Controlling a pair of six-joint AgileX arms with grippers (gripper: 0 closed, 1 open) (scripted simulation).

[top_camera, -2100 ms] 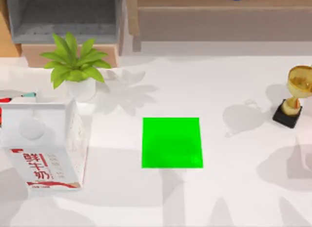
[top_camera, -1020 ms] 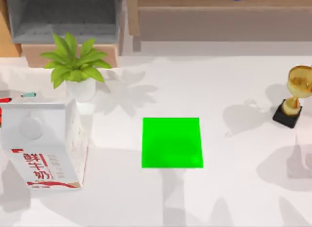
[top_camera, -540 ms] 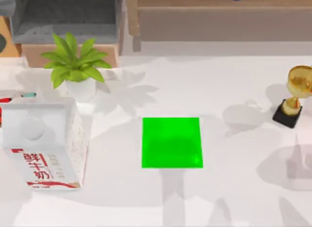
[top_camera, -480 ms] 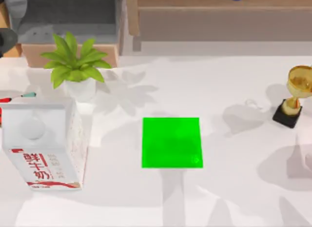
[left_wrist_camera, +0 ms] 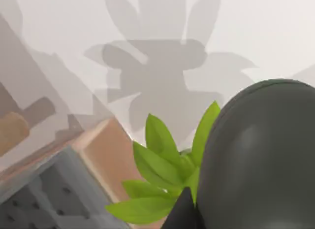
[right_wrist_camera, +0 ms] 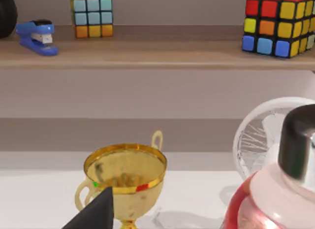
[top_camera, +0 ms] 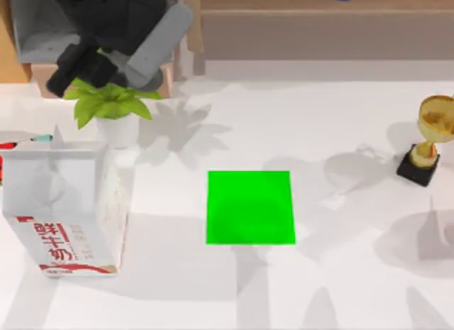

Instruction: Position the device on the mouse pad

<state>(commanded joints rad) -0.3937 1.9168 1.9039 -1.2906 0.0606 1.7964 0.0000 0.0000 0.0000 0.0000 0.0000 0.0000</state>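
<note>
The mouse pad [top_camera: 250, 207] is a bright green square lying flat at the middle of the white table, with nothing on it. The device [top_camera: 162, 39], a grey oblong with rounded ends, hangs tilted in the air at the back left, above the potted plant [top_camera: 110, 99]. My left gripper [top_camera: 117, 57] is shut on the device, which also looms large and dark grey in the left wrist view [left_wrist_camera: 256, 160] over the plant's leaves [left_wrist_camera: 157, 170]. My right arm is parked at the table's right, by the trophy [right_wrist_camera: 125, 177].
A tall milk carton [top_camera: 60, 209] stands at the left, in front of the plant. The gold trophy [top_camera: 429, 142] stands at the right edge. A grey cabinet [top_camera: 42, 32] and a wooden shelf [top_camera: 319, 18] line the back. Open tabletop surrounds the pad.
My left arm has swung into the top view at the back left, carrying the device above the plant. Shadows have shifted across the table. The pad, carton and trophy have not moved.
</note>
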